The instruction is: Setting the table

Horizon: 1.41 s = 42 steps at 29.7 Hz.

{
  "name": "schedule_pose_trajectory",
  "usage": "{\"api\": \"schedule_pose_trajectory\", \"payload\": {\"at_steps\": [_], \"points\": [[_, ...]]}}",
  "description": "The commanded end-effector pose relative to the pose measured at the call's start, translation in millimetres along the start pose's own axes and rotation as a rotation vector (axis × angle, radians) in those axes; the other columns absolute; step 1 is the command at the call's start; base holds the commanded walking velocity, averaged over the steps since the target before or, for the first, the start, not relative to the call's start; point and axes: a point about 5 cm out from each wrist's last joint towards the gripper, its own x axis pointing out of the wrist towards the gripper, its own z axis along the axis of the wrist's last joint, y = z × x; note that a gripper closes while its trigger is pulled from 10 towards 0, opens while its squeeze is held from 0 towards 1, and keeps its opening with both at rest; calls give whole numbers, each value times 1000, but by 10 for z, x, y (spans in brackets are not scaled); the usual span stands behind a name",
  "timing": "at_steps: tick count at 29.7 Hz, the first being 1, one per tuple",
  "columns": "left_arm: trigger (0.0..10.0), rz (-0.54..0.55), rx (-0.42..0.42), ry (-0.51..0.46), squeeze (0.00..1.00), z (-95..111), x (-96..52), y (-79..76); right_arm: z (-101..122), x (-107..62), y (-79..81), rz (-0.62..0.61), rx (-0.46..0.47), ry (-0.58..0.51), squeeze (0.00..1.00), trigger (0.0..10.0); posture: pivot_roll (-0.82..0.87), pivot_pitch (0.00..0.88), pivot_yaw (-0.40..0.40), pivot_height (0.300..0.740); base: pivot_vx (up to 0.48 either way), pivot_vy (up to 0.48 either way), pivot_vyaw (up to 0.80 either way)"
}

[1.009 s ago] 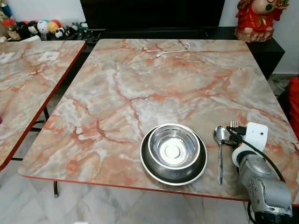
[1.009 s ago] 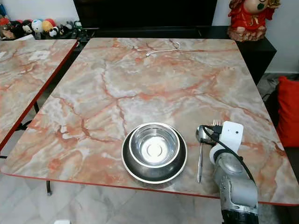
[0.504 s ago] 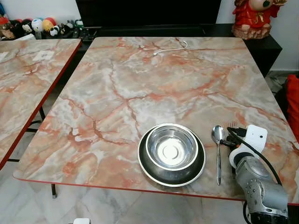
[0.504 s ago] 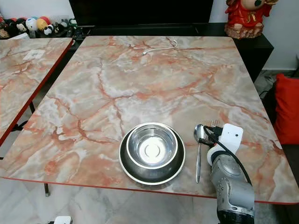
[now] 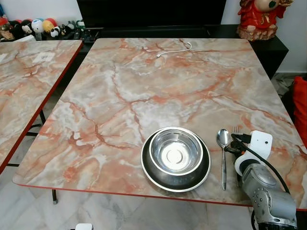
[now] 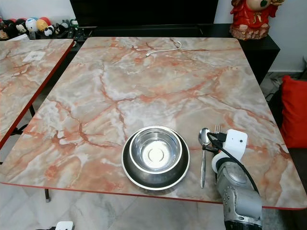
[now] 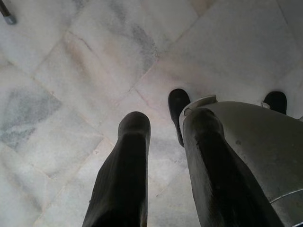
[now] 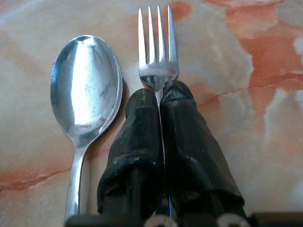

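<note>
The right end effector [image 8: 161, 97] is low over the tabletop [image 5: 158, 81], near its front edge on the robot's right side. Its two black fingers [image 8: 135, 137] are pressed tight together on the neck of the fork [image 8: 157, 52]. The fork looks flat, or almost flat, on the marble top.

The fork lies just beside the spoon [image 5: 223, 143], on the side away from the bowl [image 5: 176, 152]. The bowl sits inside a dark plate [image 5: 153, 173]. Spoon and fork point the same way, away from the robot.

The step now seems to be putting the fork down next to the spoon. To do it well, the fork should rest all the way on the tabletop first. Then the fingers should open slowly, so the fork does not jump or slide. It should stay straight, side by side with the spoon, and not bump it. After that, the arm should lift straight up and pull back, so the fingers do not drag the fork along.

The left end effector [image 7: 163, 137] hangs down over the floor, with its fingers apart and nothing between them.
</note>
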Motion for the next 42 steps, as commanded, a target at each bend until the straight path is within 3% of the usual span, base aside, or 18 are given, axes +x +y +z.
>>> {"api": "schedule_pose_trajectory", "payload": {"at_steps": [1,16,21,22,25,27,35,36,42], "points": [[10000,9,-4,38,0,-87,-27,29,-239,-20,-3,-5,-5,106,0,10000,-114,145,48,740,0,0,0],[10000,12,-5,37,0,-82,-26,35,-440,-3,-68,-47,-14,158,0,10000,-109,142,48,740,0,0,0],[10000,13,-6,37,0,-79,-25,37,-441,1,-64,-46,-14,159,122,10000,-108,143,48,740,0,0,0],[10000,13,-6,36,0,-78,-25,37,-442,6,-63,-45,-16,160,298,10000,-108,142,48,740,0,0,0],[10000,13,-6,36,0,-77,-25,39,-442,13,-65,-46,-19,158,318,10000,-107,142,48,740,0,0,0],[10000,13,-6,36,0,-77,-25,39,-438,15,-66,-45,-30,155,525,10000,-107,142,48,740,0,0,0],[10000,13,-5,34,0,-71,-23,40,-443,20,-59,-43,-26,158,533,10000,-107,140,48,740,0,0,0],[10000,13,-6,34,0,-71,-23,40,-442,21,-57,-43,-25,157,737,10000,-107,140,48,740,0,0,0],[10000,14,-7,34,0,-72,-24,40,-443,19,-70,-51,-36,162,714,10000,-106,140,47,740,0,0,0]]}}
